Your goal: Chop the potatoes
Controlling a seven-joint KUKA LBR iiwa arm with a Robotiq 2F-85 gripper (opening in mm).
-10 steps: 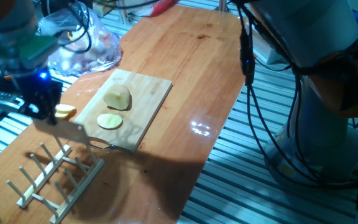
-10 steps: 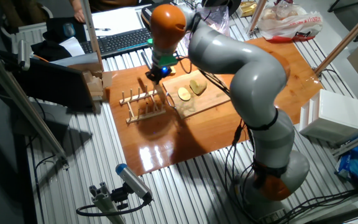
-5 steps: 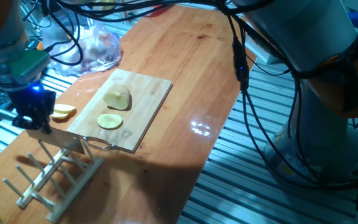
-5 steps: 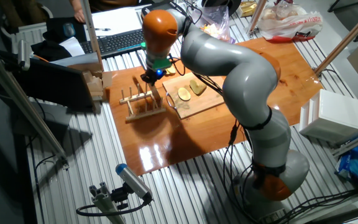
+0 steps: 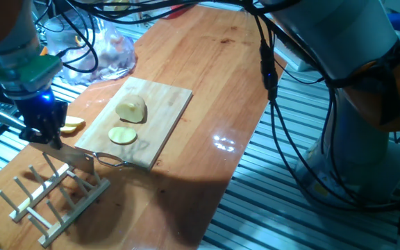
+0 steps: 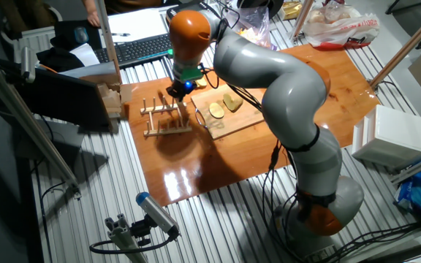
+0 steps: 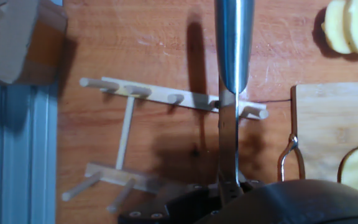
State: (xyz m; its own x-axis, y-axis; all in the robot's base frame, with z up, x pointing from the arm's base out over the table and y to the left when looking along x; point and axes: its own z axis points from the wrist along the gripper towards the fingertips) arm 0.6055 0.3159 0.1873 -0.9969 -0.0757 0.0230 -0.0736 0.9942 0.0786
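Pincer (image 5: pixel 45 132): clamping on a knife (image 5: pixel 68 157), hovering over the wooden peg rack (image 5: pixel 54 200).
Potato chunk (image 5: pixel 131 110): sitting on the cutting board (image 5: pixel 165 111), right and farther from the pincer.
Slice (image 5: pixel 122 135): lying just nearer than the chunk.
Knife axis: pointing along the board's near edge.

**A robotics lab set up as a makeshift kitchen**

This is a lab bench, not a home. The wooden tabletop (image 5: pixel 214 76) sits on ribbed aluminium profile framing (image 6: pixel 196 219), and black cables (image 5: pixel 276 125) trail off the big grey-and-orange arm (image 6: pixel 283 95). Behind it there's a computer keyboard (image 6: pixel 134 47) and loose papers (image 6: pixel 141 22), with metal struts (image 6: pixel 408 40) crossing the corner. The kitchen touches are small: a cutting board (image 5: pixel 141 121), a wooden peg rack (image 5: pixel 54 198) and a plastic bag (image 6: pixel 338 25) of groceries.
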